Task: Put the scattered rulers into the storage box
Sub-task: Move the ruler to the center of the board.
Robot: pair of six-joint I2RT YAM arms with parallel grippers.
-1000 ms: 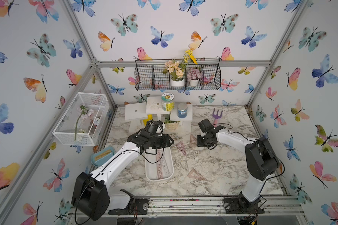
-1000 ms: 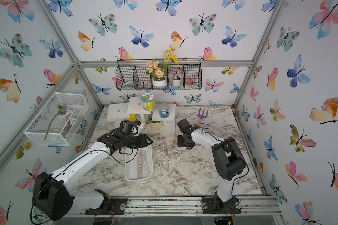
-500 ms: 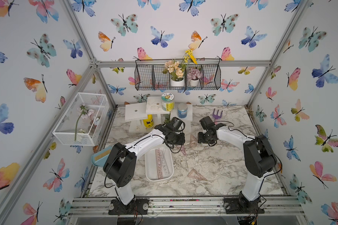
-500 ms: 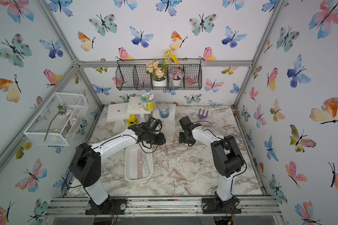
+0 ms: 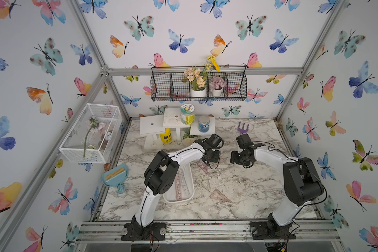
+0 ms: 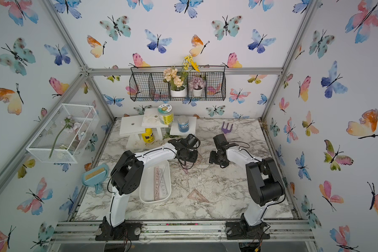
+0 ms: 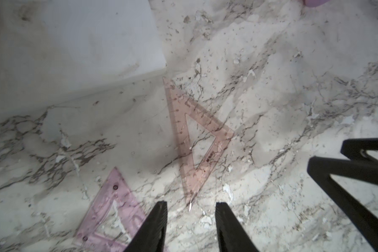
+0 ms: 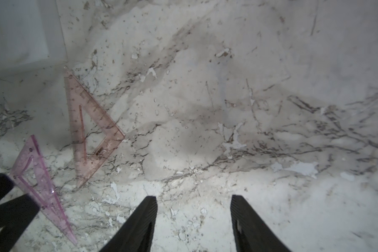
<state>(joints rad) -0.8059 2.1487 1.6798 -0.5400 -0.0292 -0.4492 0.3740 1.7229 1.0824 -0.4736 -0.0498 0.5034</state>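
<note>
Facing two set squares point(image 7: 178, 122)

The desk point(image 7: 292, 91) is a matt marble-print surface, scuffed and flecked with pale chips. The storage box point(image 6: 155, 202) is smooth, faintly glossy white plastic, and the rulers point(image 6: 158, 183) inside it look like thin, clear, pink-tinted plastic. To the right of the storage box lie a salmon-tinted set square point(image 7: 193, 176) and a pinkish-purple set square point(image 7: 127, 203), both see-through plastic, the purple one catching small glints. The left arm's fingers point(image 7: 153, 229) are matt black plastic. In front of the storage box, the frame rail point(image 5: 205, 227) is bare brushed metal.
</note>
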